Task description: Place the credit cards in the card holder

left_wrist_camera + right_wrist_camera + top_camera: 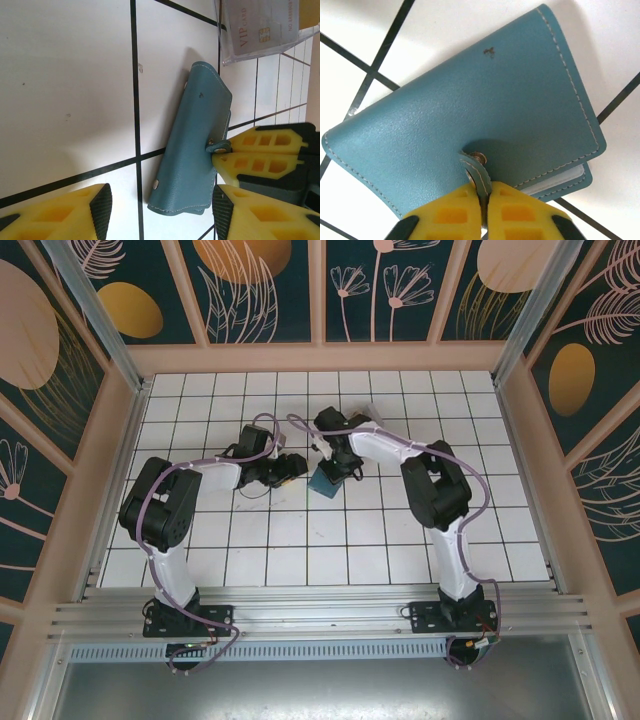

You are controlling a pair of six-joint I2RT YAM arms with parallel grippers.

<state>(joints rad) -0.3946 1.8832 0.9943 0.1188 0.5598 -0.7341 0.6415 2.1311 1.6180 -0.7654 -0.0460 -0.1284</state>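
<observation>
Right wrist view has my right pincer (482,192) pressed together on the little snap tab (476,172) of the card holder (470,100), pinching nothing else. The holder lies folded shut, cover up, near the middle of the white-tiled worktop (65,75). Whether the stud is undone I cannot tell. My left pincer (161,210) hangs spread over one short end of the holder, gripping nothing. Past the other end, the credit cards (260,25) sit in a clear stand (235,52), apart from the holder.

I judge the holder light and soft. Its stitched, leather-like leaves will likely bend rather than hinge cleanly, and it may skate on the smooth tiles when I pull. The tab suits lifting the cover, while the lower leaf wants pinning at its edge by the left pincer. The cards look thin, stiff and slick, so an edge-on pinch at a short side seems safest.
</observation>
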